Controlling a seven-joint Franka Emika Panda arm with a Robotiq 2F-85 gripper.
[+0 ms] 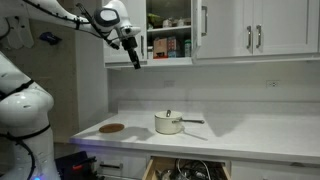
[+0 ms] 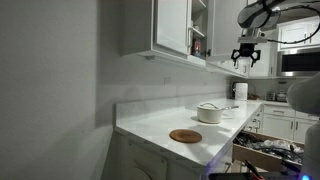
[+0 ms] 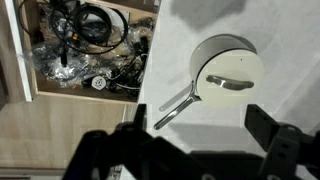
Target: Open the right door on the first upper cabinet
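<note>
The first upper cabinet [image 1: 168,30] is white, and its right half stands open on shelves of jars and boxes. The right door [image 1: 218,28] hangs beside that opening, with its slim silver bar handle [image 1: 204,20] near its left edge. It looks wide open. My gripper [image 1: 134,58] hangs in front of the cabinet, about level with its bottom edge, apart from the door and handle. It points down at the counter. In the wrist view my gripper [image 3: 200,125] is open with its fingers wide apart and empty. It also shows in an exterior view [image 2: 244,62].
A white lidded pot [image 1: 168,124] with a metal handle stands on the white counter [image 1: 250,135]; it also shows in the wrist view [image 3: 228,70]. A round wooden trivet [image 1: 112,128] lies to its left. An open drawer [image 3: 85,50] of utensils and cables juts out below. A wider white cabinet [image 1: 275,25] hangs to the right.
</note>
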